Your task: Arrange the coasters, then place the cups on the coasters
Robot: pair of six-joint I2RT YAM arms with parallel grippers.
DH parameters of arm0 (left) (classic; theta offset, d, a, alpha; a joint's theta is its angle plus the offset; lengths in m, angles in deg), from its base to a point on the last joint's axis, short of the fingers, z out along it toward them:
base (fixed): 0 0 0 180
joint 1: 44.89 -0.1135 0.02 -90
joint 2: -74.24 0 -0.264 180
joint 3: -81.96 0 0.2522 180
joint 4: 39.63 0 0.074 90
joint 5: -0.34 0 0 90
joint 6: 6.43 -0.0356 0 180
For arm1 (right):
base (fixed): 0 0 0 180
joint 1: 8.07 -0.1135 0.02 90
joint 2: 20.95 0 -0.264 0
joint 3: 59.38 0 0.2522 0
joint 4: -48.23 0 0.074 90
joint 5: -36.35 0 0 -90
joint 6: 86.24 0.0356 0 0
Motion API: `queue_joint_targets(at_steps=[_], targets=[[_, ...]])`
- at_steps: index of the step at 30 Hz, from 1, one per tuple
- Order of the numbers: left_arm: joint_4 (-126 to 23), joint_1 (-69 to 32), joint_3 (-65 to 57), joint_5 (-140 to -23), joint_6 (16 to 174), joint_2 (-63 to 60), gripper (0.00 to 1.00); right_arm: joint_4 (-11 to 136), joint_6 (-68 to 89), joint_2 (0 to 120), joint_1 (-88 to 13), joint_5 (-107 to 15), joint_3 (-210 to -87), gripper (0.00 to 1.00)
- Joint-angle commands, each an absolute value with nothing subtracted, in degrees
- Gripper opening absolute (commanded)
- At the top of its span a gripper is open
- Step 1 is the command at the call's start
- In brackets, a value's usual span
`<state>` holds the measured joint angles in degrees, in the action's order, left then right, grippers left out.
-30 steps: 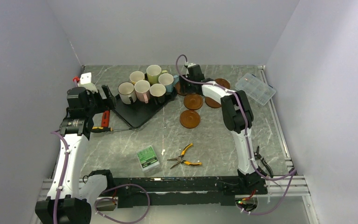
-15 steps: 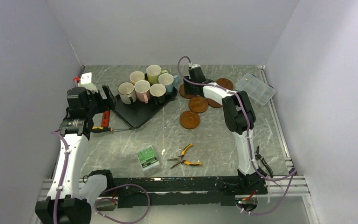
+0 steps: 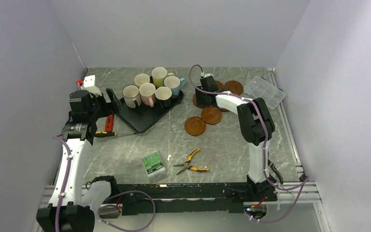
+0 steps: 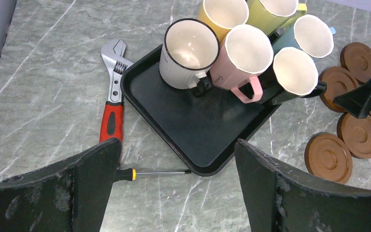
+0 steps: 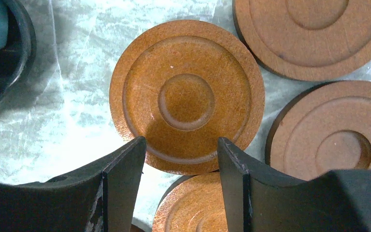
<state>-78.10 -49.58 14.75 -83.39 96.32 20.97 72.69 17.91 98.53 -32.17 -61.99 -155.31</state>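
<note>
Six cups (image 4: 245,53) were there — one each in cream-white, pink, black, light blue, yellow-green and yellow-orange. Five coasters (image 4: 328,158) showed plainly; a sixth could not be told. One tray (image 4: 193,121), one wrench (image 4: 113,96), one screwdriver (image 4: 159,172), one yellow-handled pliers (image 3: 191,164) — and two clear boxes (image 3: 264,91).

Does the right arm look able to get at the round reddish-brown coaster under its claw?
Probably yes: the right claw is part shut on that coaster, sliding it along, nothing covering it, though neighbouring coasters crowd its rim.

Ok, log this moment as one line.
stage: arranging coasters | right fingers: part shut, moving a coaster | left fingers: open, empty | cups: six on tray
</note>
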Motion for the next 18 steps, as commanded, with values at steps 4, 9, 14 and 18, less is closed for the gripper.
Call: queue_joint_targets(at_steps=[4, 9, 14, 18], targets=[[-76.8, -49.7, 14.9, -82.2, 96.0, 20.9, 0.94, 73.1, 17.7, 94.9, -33.1, -59.0, -151.5, 0.6], [-76.8, -49.6, 14.9, -82.3, 96.0, 20.8, 0.94, 72.5, 17.2, 96.1, -34.5, -57.9, -152.3, 0.6], [-76.7, -49.6, 14.9, -82.1, 96.0, 20.6, 0.94, 70.3, 17.1, 97.4, -35.7, -57.2, -152.8, 0.6], [-76.8, -49.7, 14.9, -82.1, 96.0, 20.5, 0.94, 69.3, 16.1, 99.0, -35.9, -56.8, -154.1, 0.6]])
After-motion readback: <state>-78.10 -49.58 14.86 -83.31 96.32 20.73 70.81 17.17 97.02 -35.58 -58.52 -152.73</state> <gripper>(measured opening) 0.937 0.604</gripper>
